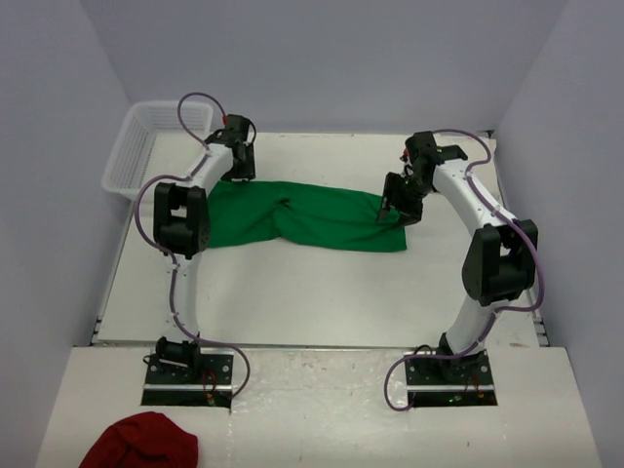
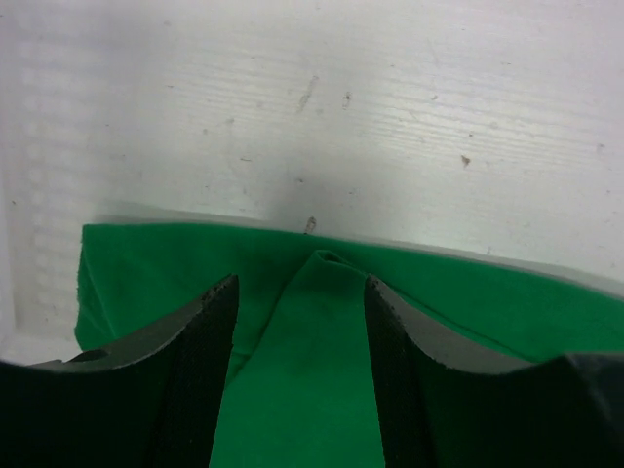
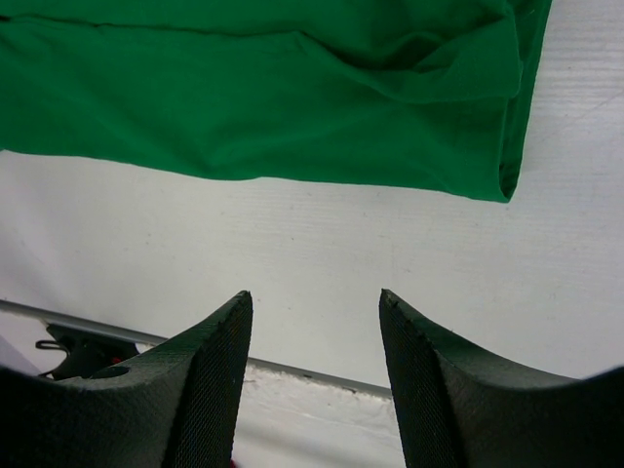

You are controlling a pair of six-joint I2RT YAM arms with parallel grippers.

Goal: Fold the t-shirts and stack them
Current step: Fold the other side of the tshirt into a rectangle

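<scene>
One bright green t-shirt [image 1: 312, 219] lies in a long folded band across the middle of the white table. My left gripper [image 1: 235, 175] is down at its far left end. In the left wrist view a raised fold of the green t-shirt [image 2: 312, 341] runs between the fingers of the left gripper [image 2: 300, 283], whose jaws stand apart on either side of it. My right gripper [image 1: 393, 210] hovers at the right end, open with nothing between its fingers. In the right wrist view the right gripper [image 3: 314, 294] is over bare table, and the green t-shirt [image 3: 253, 97] lies beyond its tips.
A white plastic basket [image 1: 146, 146] stands at the back left corner. A dark red cloth [image 1: 141, 444] lies on the near shelf, left of the arm bases. The table's metal edge rail [image 3: 292, 375] runs below the right fingers. Walls close in on both sides.
</scene>
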